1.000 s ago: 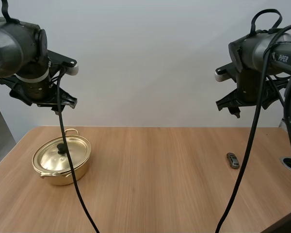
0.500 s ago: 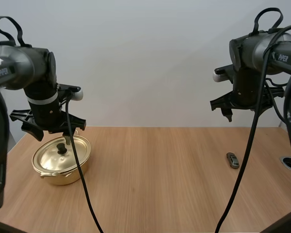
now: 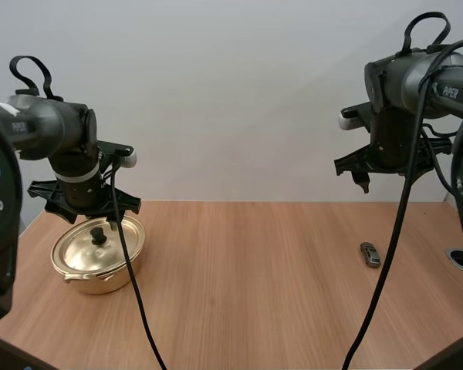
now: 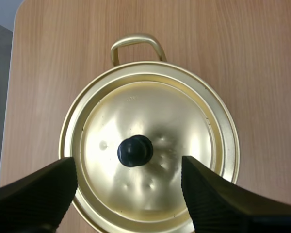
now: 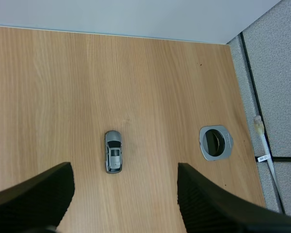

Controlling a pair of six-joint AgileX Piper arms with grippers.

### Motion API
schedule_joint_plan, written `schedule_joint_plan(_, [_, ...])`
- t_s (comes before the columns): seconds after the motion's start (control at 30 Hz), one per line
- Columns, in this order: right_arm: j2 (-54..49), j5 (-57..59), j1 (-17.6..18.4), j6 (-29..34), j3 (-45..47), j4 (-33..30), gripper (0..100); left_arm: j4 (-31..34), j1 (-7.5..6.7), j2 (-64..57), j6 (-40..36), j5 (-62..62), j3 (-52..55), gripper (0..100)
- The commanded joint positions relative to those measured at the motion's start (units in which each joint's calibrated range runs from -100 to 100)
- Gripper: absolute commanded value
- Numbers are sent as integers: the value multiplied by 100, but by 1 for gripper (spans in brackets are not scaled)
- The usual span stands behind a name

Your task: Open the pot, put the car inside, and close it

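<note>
We hold our left gripper (image 3: 87, 218) just above the pot (image 3: 130, 266), which stands near the left end of the wooden table (image 3: 247, 301). The pot is gold-coloured and its lid (image 3: 85, 253) sits flat on the rim, so the pot is closed. In the left wrist view our two black fingers (image 4: 39, 194) stand wide apart, released and grasping nothing. One is on each side of the lid's round black knob (image 4: 134, 151), and neither touches the knob or the lid. One looped handle (image 4: 136, 44) sticks out from the pot's rim on the side away from our fingers. The car (image 3: 370, 254) is a small grey toy lying on its wheels on the bare table, well apart from the pot and far off to the pot's right in the high view. Our right gripper (image 5: 124, 170) hangs high over the car, on the side of the table opposite the pot, and it is clearly not down at the table. Its fingers are also spread and released, with the car showing between them far below and nothing held. Farther from the pot than the car, a round metal-rimmed hole (image 5: 215, 142) is set into the table near its edge.
</note>
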Motion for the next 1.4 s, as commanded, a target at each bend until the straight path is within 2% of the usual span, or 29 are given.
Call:
schedule_joint_plan(0.0, [-1,-15,0,2,3,-14,100,2,-3,173,-5,1,3,100])
schedule_joint_plan(0.27, [-1,-15,0,2,3,-86,100,77,-3,840,-5,-170,3,100])
schedule_joint_plan(0.6, [-1,-70,0,-38,3,-86,100,77,-3,995,130,-492,14,100])
schedule_joint_plan(0.63, [-1,-83,0,-77,3,-86,100,77,-3,995,144,-492,14,96])
schedule_joint_plan(0.67, [-1,-100,0,-86,3,-86,100,77,-3,995,106,-453,14,67])
schedule_joint_plan(0.73, [-1,-100,0,-86,3,-86,100,77,-3,995,-161,-383,14,3])
schedule_joint_plan(1.0, [-1,-88,0,-89,3,-86,100,77,-3,995,-261,-485,-10,0])
schedule_joint_plan(1.2, [-1,-165,0,-112,3,-175,100,77,-3,726,-261,-113,-308,0])
schedule_joint_plan(1.3, [60,-352,0,-112,3,-29,100,77,-3,352,-261,-26,-541,0])
schedule_joint_plan(1.37, [174,-251,-6,-112,16,297,100,49,-3,63,-261,30,-706,0])
